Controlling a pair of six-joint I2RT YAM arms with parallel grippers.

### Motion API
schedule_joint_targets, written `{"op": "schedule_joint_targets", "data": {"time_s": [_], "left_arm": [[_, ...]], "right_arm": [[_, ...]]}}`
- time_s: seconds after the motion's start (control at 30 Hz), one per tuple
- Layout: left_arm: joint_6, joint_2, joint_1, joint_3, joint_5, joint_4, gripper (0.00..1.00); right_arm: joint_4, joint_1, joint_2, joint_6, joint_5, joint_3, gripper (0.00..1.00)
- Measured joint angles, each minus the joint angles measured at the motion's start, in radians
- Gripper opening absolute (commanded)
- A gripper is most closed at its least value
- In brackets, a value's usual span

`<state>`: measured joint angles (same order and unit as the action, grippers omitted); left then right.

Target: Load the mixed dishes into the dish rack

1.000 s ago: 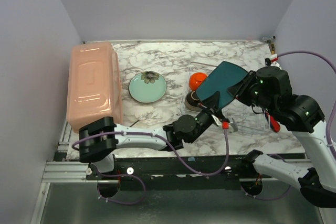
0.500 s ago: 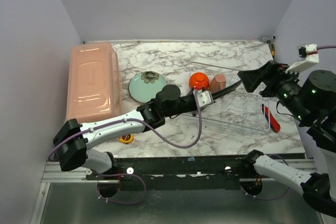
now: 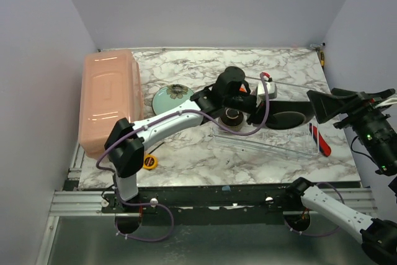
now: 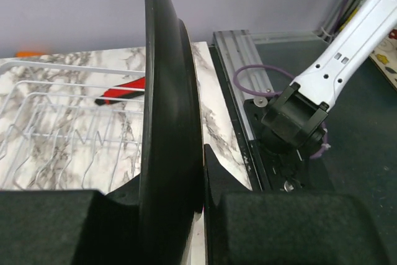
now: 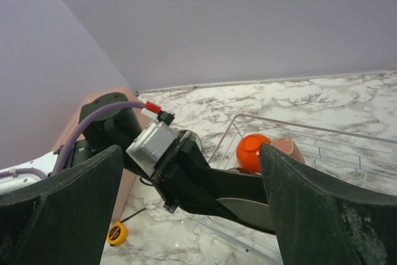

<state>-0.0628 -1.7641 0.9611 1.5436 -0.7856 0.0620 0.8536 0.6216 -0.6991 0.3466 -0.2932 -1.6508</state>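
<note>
1. Our left gripper [image 4: 170, 181] is clamped on the rim of the smooth, thin, dark-looking plate [image 3: 290, 119], over the clear plastic, wire-gridded dish rack [image 3: 282, 146].
2. Our right gripper [image 5: 190, 148] hangs nearby, fingers wide apart, holding nothing.

Nothing readable anywhere in this one

The yellow tape measure [image 3: 149, 162] on the tabletop [image 3: 186, 148] is way too small to make out any print. The mint plate [image 3: 165, 98] only has a flower pattern. The teal plate [image 4: 164, 122], dark and edge-on right up close in the left wrist view, shows no stamp or label I can read.
</note>
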Motion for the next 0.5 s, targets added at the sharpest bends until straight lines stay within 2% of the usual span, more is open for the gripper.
{"op": "schedule_joint_targets", "data": {"time_s": [0.2, 0.5], "left_arm": [[-0.011, -0.186, -0.016, 0.230, -0.093, -0.123, 0.00], [-0.055, -0.426, -0.060, 0.531, -0.121, -0.277, 0.00]], "right_arm": [[0.008, 0.000, 0.001, -0.047, -0.001, 0.027, 0.93], [0.004, 0.000, 0.040, -0.113, -0.016, 0.056, 0.93]]}}
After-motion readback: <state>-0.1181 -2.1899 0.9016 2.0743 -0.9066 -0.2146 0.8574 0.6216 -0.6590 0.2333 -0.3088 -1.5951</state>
